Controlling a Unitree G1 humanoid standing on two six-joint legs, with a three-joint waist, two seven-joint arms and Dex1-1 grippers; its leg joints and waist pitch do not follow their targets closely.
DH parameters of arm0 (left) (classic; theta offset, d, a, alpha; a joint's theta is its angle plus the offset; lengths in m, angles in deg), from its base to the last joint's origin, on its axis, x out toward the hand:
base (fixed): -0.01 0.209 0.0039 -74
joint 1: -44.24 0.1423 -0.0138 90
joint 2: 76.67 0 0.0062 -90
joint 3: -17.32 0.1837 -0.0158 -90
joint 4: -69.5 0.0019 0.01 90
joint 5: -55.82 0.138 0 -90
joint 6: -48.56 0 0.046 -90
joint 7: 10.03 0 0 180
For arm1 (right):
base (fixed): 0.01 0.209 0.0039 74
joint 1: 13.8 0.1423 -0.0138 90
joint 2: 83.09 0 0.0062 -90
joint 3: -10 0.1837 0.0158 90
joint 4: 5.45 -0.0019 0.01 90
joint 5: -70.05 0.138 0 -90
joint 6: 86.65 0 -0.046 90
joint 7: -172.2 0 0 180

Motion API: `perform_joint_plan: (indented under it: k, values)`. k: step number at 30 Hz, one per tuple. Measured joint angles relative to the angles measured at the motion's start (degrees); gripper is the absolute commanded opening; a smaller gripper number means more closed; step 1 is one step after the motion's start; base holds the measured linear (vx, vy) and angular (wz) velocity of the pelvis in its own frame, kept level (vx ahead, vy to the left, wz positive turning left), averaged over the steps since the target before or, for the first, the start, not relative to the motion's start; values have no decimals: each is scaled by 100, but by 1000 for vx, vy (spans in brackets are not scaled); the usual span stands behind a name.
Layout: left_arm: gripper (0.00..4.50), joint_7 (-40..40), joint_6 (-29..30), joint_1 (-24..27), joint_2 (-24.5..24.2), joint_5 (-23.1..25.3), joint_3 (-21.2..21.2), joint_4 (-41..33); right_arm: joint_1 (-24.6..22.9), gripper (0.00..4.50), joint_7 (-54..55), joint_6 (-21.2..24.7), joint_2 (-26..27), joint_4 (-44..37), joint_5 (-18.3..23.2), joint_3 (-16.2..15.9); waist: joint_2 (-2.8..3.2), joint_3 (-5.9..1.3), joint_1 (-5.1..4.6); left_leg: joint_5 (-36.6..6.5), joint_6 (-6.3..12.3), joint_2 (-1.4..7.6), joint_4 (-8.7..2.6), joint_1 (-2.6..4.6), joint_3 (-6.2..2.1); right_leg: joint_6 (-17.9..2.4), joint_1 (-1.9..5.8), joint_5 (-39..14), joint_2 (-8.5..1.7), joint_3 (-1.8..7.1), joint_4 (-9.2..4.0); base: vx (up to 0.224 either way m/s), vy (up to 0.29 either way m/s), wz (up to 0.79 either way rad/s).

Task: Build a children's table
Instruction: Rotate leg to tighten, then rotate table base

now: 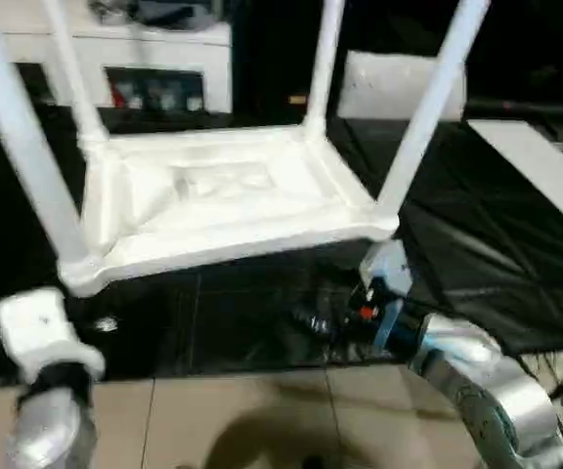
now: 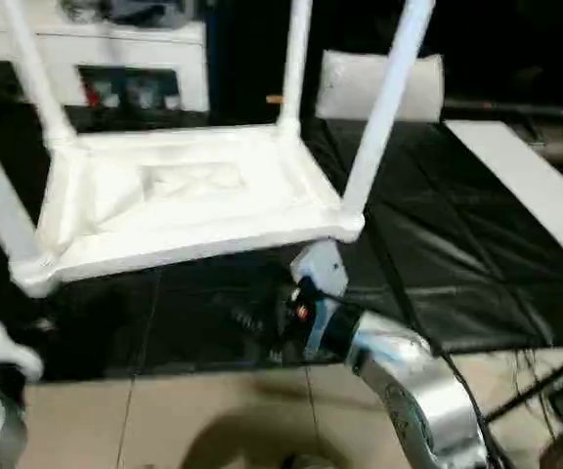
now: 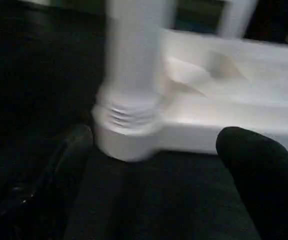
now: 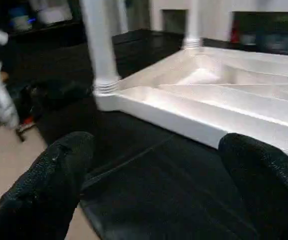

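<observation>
A white children's table (image 1: 213, 200) lies upside down on a black sheet (image 1: 477, 254) spread over a work table, its ribbed underside facing up. All four legs stand in the corner sockets and rise out of the top of the head views; the top's long side runs across the robot's front.

Both arms reach low toward the near edge of the top. The left gripper (image 3: 154, 175) has its jaws spread wide, one black finger (image 3: 69, 165) on each side of the near left corner socket (image 3: 129, 132), just short of it and not touching. The leg (image 3: 136, 50) there stands upright straight ahead of the jaws, its threaded collar seated in the socket.

The right gripper (image 4: 156, 180) also has its jaws spread wide and holds nothing. It sits in front of the near long edge, close to the near right corner (image 1: 379, 227), with the edge rail running across ahead of it.

Judging by this, each arm is nearest its own near corner, the left being closer to contact. Any grip would have to come from the front, around the rim or a leg base.
</observation>
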Motion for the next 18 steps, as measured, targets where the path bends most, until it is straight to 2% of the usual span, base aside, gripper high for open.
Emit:
perform_joint_plan:
  k: [1, 2, 3, 4, 5, 6, 8, 10, 11, 12, 15, 18]
  values:
    - [449, 0, -13, -202, -134, -7, -59, 88, -40, 450, -25, -13, -11, -42, 15, 25, -3, 21, 162, 0, -5, 45, -19, -49, 21, -4, -42, -241, -36, 73, 579, -24, -55, -7]
    - [449, 35, -49, -552, -280, -31, -23, 196, -117, 450, -42, -8, -56, -22, 36, 41, -218, -42, 505, 13, -13, 101, 20, -72, 320, -20, 19, -508, -38, 489, 1149, -11, -107, 13]
    - [449, 63, -145, -674, -352, -61, -84, 232, 0, 450, -52, 7, -62, 7, 46, -5, -447, -142, 616, 49, -67, 81, 146, -107, 437, 124, -39, -774, -23, 797, 1296, 20, -227, 18]
    - [449, 131, -165, -613, -364, -97, -124, 417, 106, 450, -51, 4, -62, 9, 54, 2, -257, -106, 760, 20, -89, 12, 446, -169, 119, 92, -93, -826, 38, 808, 1353, 20, -227, 18]
    - [449, 193, -122, -578, -417, -126, -132, 637, 109, 450, -52, 1, -40, 4, 78, 1, -125, -119, 820, 23, -89, -97, 511, -124, -82, 92, -99, -825, 100, 816, 1330, 42, -146, -5]
    - [449, 255, -93, -671, -512, -140, -151, 768, 81, 450, -43, -9, -14, 17, 90, 0, -53, -128, 834, 56, -190, -174, 407, -31, -148, 90, -112, -821, 97, 826, 1316, 64, 0, 1]
    - [449, 470, -113, -1156, -869, -181, -168, 1034, 40, 450, -5, -39, 0, 90, 39, -11, -100, -154, 840, 232, -168, -156, 169, -77, -63, 29, -164, -610, 168, 894, 1135, 33, -7, 12]
    - [449, 532, -160, -1412, -1055, -175, -211, 1228, 97, 450, 76, -48, 41, 111, -14, 0, -87, -208, 815, 277, -189, -82, 139, -127, -52, 16, -113, -474, 250, 872, 955, 0, 0, 0]
    - [449, 537, -176, -1550, -1117, -171, -222, 1383, 95, 450, 104, -48, 40, 111, -17, 13, -52, -243, 770, 299, -184, -40, 140, -155, -60, 43, -98, -398, 294, 869, 854, 0, 0, 0]
    - [449, 545, -198, -1602, -1136, -172, -227, 1439, 93, 450, 117, -47, 46, 111, -16, 15, -46, -256, 716, 298, -181, -23, 138, -157, -57, 59, -88, -361, 305, 867, 804, 0, 0, 0]
    - [449, 644, -267, -1769, -1262, -177, -223, 1711, -21, 450, 212, -33, 149, 110, -2, 61, -44, -255, 586, 276, -210, -27, 123, -156, -13, 56, -85, -357, 300, 876, 784, 0, 0, 0]
    - [449, 804, -384, -1952, -1421, -219, -226, 2016, -74, 450, 252, -7, 129, 91, 5, 56, -42, -254, 534, 271, -191, -26, 95, -141, -7, 22, -85, -370, 300, 880, 784, 0, 0, 0]
